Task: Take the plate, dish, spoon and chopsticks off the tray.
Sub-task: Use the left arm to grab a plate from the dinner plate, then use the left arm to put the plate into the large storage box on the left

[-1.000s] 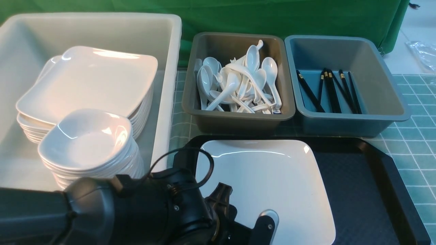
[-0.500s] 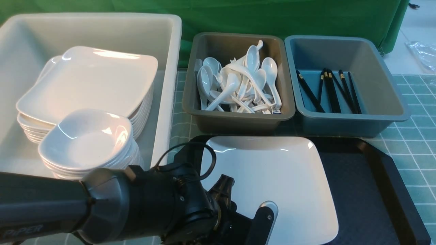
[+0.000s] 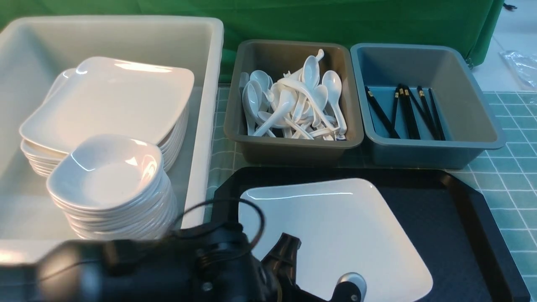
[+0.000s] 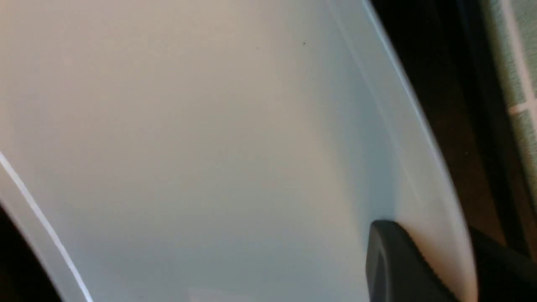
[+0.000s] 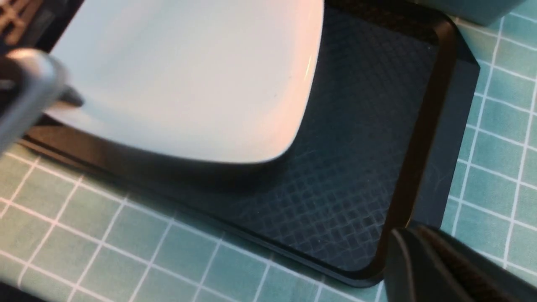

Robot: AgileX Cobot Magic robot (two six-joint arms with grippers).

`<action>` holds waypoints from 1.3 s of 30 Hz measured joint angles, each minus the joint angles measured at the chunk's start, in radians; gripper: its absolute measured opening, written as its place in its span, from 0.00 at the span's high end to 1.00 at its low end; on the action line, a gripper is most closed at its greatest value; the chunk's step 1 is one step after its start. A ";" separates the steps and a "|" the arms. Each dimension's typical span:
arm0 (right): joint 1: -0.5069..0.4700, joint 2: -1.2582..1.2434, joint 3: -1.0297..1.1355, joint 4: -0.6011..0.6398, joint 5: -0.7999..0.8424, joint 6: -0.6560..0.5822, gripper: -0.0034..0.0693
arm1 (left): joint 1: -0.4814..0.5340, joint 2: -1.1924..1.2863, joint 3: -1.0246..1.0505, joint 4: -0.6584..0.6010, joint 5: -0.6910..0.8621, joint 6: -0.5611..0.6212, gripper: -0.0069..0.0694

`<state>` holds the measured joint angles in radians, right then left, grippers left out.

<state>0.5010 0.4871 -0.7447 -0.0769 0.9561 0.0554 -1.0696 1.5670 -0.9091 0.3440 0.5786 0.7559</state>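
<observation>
Light: bright, even and soft, coming from above.
Glare: thin white streaks along the far edge of the plate (image 3: 335,226); broad sheen on the stacked plates (image 3: 113,96).
Shadow: soft dark band under the plate, on the tray (image 5: 335,167) floor toward its near rim.
Blur: left arm (image 3: 147,268) smeared in the front view; left wrist view soft all over.

White plate (image 3: 335,226), black cross-hatched tray (image 3: 444,226), teal white-gridded tablecloth (image 3: 512,184).

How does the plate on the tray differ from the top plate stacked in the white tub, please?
The plate is alone on the tray, its near edge in the left gripper; the top stacked plate rests on a pile in the white tub, ungripped. Both are glossy white squares.
</observation>
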 joint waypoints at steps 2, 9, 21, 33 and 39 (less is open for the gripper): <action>0.000 0.000 0.000 0.000 -0.026 0.005 0.90 | -0.024 -0.083 0.000 -0.009 0.013 -0.005 0.84; 0.000 0.004 -0.027 0.001 -0.111 0.099 0.90 | -0.037 -0.279 0.008 -0.034 0.028 -0.012 0.88; 0.000 0.141 -0.259 0.001 -0.129 0.123 0.90 | -0.037 -0.601 0.010 -0.053 -0.070 -0.108 0.87; 0.000 0.403 -0.400 0.213 -0.247 -0.089 0.90 | 0.291 -0.579 -0.136 0.328 0.116 -0.400 0.87; 0.000 0.462 -0.410 0.358 -0.288 -0.252 0.90 | 0.589 -0.409 -0.144 0.331 0.083 -0.400 0.87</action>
<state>0.5010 0.9492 -1.1550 0.2808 0.6684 -0.1970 -0.4803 1.1581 -1.0529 0.6749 0.6617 0.3558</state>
